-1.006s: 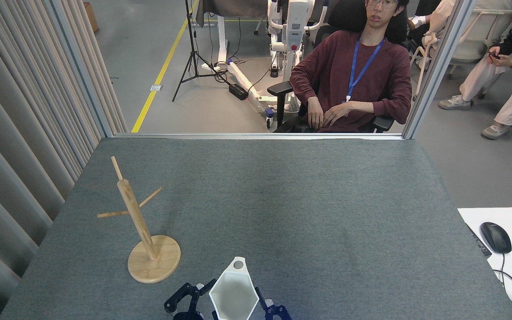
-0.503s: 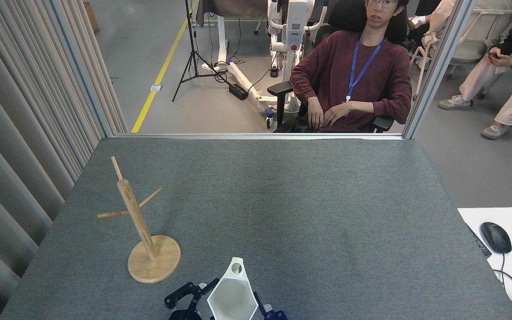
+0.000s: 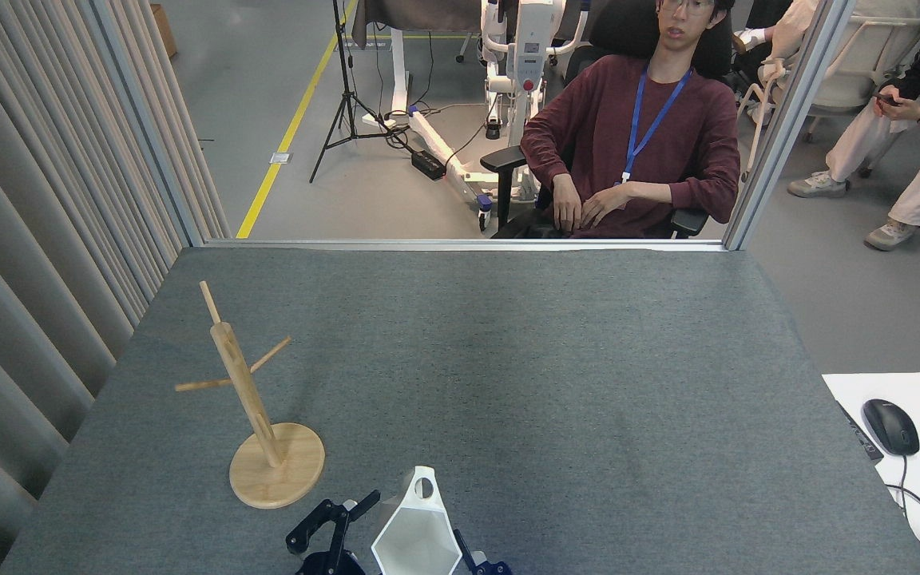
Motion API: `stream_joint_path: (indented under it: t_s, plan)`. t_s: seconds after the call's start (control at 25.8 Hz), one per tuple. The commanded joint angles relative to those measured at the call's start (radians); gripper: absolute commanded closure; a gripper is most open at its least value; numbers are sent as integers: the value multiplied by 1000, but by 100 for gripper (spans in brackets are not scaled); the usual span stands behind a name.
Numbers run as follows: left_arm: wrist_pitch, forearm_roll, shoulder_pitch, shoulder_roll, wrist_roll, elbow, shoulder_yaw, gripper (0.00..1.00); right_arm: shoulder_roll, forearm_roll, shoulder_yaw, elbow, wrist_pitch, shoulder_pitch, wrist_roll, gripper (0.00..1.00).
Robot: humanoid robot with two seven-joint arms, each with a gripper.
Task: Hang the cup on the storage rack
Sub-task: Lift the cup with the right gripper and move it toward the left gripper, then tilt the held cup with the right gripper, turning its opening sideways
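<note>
Shifted a little toward seven o'clock since the earlier frames: cup [image 3: 416, 537], now lower against the near edge of the view and tipped, so that the hole in its tab reads as an oval rather than a round. Unmoved over the same span: storage rack [image 3: 246, 390].

Clamped on the cup, right gripper, with one dark finger showing at four o'clock, cut off by the frame edge; left gripper open at the cup's nine o'clock side. Cannot tell from this crop which arm carries it, so taken as the right. Hexagonal mouth turned up toward the camera, handle tab [image 3: 424, 484] pointing to twelve o'clock.

Standing at ten o'clock from the cup, near but apart from it, the rack on its round base [image 3: 288, 479], post leaning toward eleven o'clock, thin pegs pointing to eleven, nine and two o'clock, all bare.

Beneath both, grey felt table [image 3: 556, 359]. Beyond its far edge at twelve o'clock, a seated person [image 3: 636, 136] in a maroon top. Off at three o'clock, black mouse [image 3: 890, 426] on a white surface
</note>
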Motion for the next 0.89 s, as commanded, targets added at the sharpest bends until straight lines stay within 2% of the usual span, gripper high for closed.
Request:
stream_joint_path:
  t_s: [0.0, 0.23, 0.58, 0.85]
  plan:
    - [2, 9, 5, 1, 58, -3, 5, 1, 2, -2, -6, 6, 6, 0, 3, 50]
    - [10, 13, 16, 0, 66, -19, 6, 1, 3, -5, -13, 15, 6, -4, 3, 50]
    - [119, -1, 16, 1, 95, -10, 5, 1, 0, -7, -13, 20, 19, -4, 5, 50]
    - [120, -1, 16, 1, 99, 10, 3, 1, 9, -7, -56, 7, 39, -10, 5, 53]
